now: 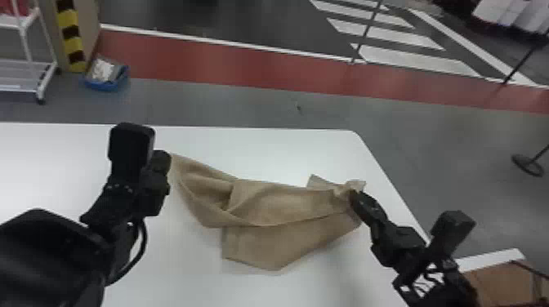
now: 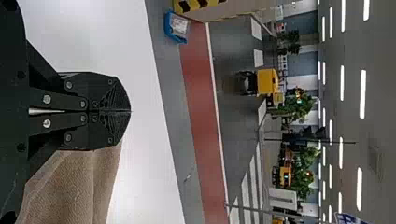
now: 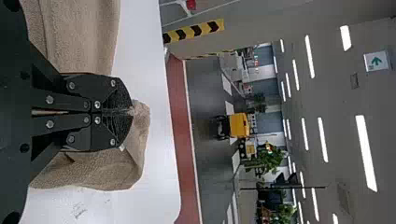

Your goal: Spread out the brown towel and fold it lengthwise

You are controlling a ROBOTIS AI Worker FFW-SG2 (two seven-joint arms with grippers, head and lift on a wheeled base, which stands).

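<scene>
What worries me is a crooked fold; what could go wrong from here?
The brown towel lies overlapped and slanted across its middle, so pulling might tighten creases rather than spread it. The right hand grips a bunched part, which may leave that end crumpled. The left hand is shut beside the other end, but its hold is unclear; that end could slip.

White table (image 1: pixel 261 147), grey floor (image 1: pixel 228 100) beyond, red floor strip (image 1: pixel 228 61), white crosswalk stripes (image 1: pixel 412 61), blue bin (image 1: pixel 107 85), white rack (image 1: pixel 27 45), lit ceiling strips (image 3: pixel 366 151), green plants (image 3: pixel 268 161).
</scene>
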